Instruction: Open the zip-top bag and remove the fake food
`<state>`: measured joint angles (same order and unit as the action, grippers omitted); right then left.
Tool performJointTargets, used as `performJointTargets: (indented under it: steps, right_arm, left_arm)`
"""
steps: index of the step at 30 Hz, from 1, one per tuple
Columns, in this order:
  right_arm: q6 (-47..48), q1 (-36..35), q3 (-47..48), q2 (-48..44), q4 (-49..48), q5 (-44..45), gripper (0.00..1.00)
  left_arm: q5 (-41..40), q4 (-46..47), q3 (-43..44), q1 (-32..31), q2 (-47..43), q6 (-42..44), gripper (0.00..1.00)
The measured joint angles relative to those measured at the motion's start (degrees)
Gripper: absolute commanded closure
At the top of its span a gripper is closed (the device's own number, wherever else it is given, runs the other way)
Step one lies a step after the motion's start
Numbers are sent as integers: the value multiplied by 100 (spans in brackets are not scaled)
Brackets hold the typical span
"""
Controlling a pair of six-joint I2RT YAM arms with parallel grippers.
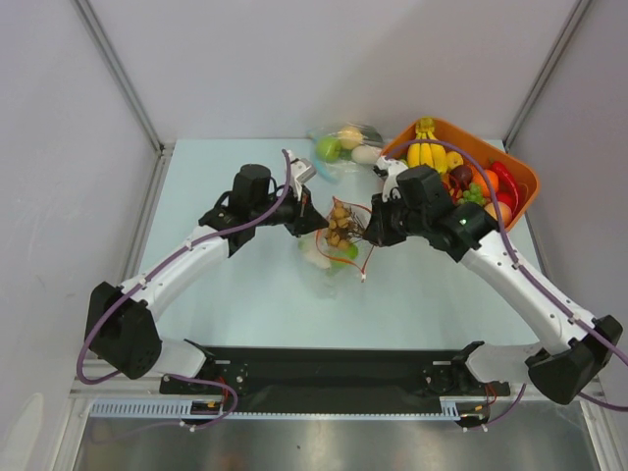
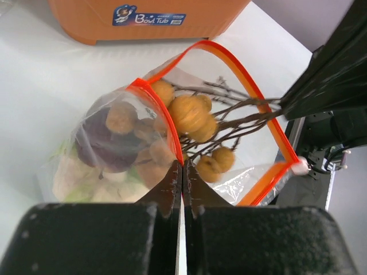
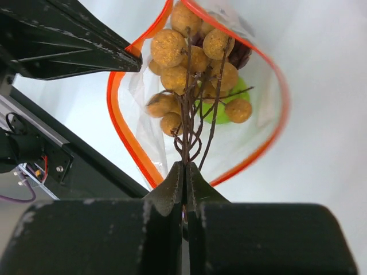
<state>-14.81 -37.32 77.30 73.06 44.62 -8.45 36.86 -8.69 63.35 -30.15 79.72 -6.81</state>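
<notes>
Freeing the brownish fruit cluster [image 3: 172, 48] was judged to need a straight pull on its stems, clamped in the right gripper [image 3: 184, 172], while the zip-top bag [image 2: 114, 143], at the middle of the table [image 1: 245, 304], was pinned by the closed left gripper [image 2: 182, 171].

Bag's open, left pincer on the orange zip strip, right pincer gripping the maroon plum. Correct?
Not the plum: the right wrist view shows the right pincer shut on the twig stems of the brown fruit cluster. The plum lies inside the zip-top bag. Rest stands.
</notes>
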Motion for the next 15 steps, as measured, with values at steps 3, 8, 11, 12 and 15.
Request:
performJointTargets:
  steps: [3, 8, 11, 12, 15]
  right_arm:
    - [-2, 120, 7, -212, 4, -48, 100]
    - [-17, 334, 22, -586, 33, -229, 100]
    - [-22, 450, 42, -776, 94, -352, 100]
    - [-22, 505, 66, -833, 125, -424, 100]
    - [-20, 693, 260, -977, 297, -678, 100]
  left_arm:
    - [-127, -59, 0, -2, 0, 0, 100]
    - [-527, -125, 0, -4, 0, -9, 100]
    - [-793, -153, 0, 24, 0, -28, 99]
    - [-866, -166, 0, 39, 0, -39, 100]
    - [-1021, -181, 0, 153, 0, -103, 100]
